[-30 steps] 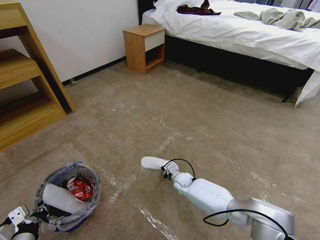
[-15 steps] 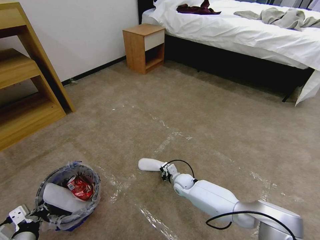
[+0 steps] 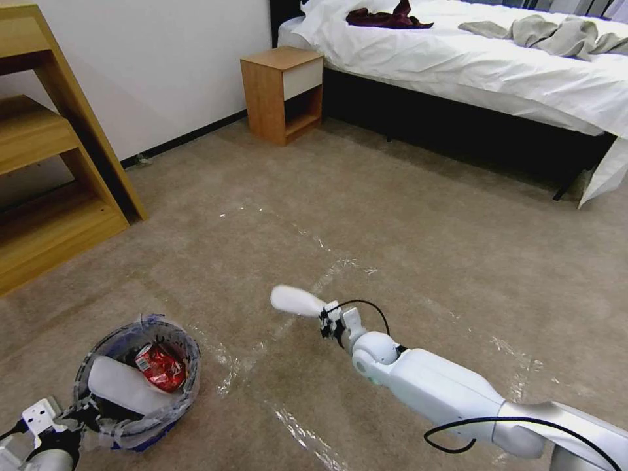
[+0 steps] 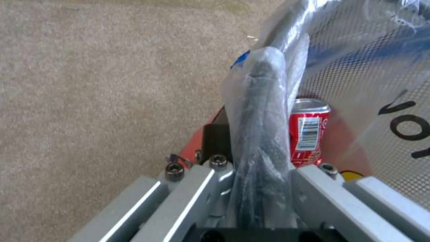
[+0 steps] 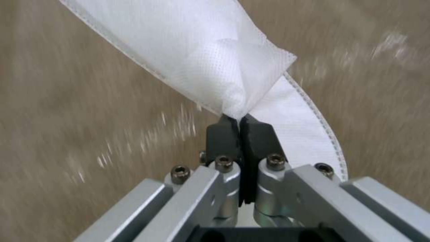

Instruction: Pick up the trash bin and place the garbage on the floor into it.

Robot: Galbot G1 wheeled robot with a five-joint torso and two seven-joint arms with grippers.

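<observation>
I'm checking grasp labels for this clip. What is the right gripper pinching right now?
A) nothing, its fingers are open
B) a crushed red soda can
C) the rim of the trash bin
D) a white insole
D: in the right wrist view the right gripper has its dark fingertips shut on a fold of the white insole, and the head view shows that insole held above the floor.

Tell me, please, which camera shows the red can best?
The left wrist view: the red can is close, its barcode readable, inside the trash bin. The head view shows it small; the right wrist view shows other things.
</observation>
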